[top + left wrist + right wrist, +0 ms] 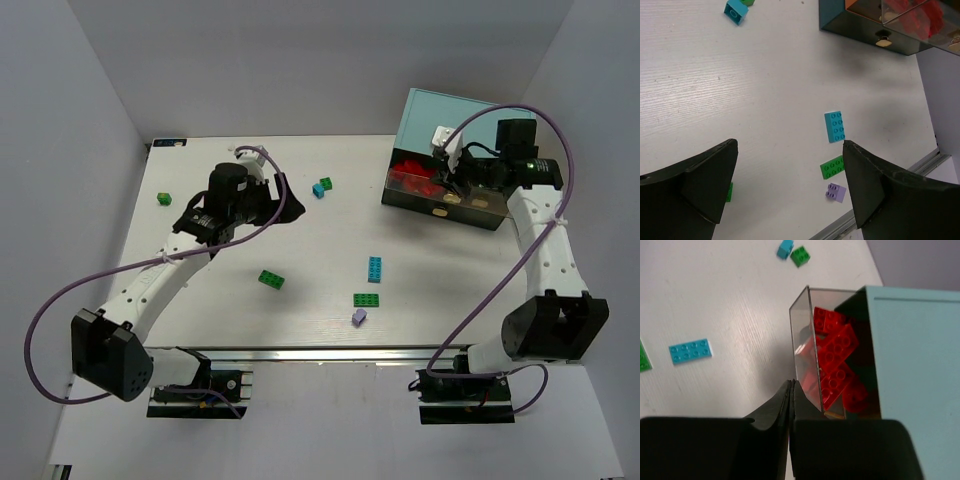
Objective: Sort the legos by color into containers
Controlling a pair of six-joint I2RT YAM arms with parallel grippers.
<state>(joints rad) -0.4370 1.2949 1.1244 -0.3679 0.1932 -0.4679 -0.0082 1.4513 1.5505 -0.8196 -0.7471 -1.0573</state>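
White wood-grain tabletop fills the scene, with pale grey walls behind it. At its far right corner stands the light teal cabinet, one clear drawer pulled out toward the table and heaped with red legos. The right gripper sits just beside that drawer's front wall, jaws clenched flat together, and nothing shows between them. The left gripper hangs over the middle-left of the table, released, its fingers spread wide above the tabletop. Loose legos lie scattered: a green brick near the left edge, a cyan and green pair touching at the far middle, another green brick nearer, and — toward the near edge — a cyan plate, a green plate and a small lavender brick close together.
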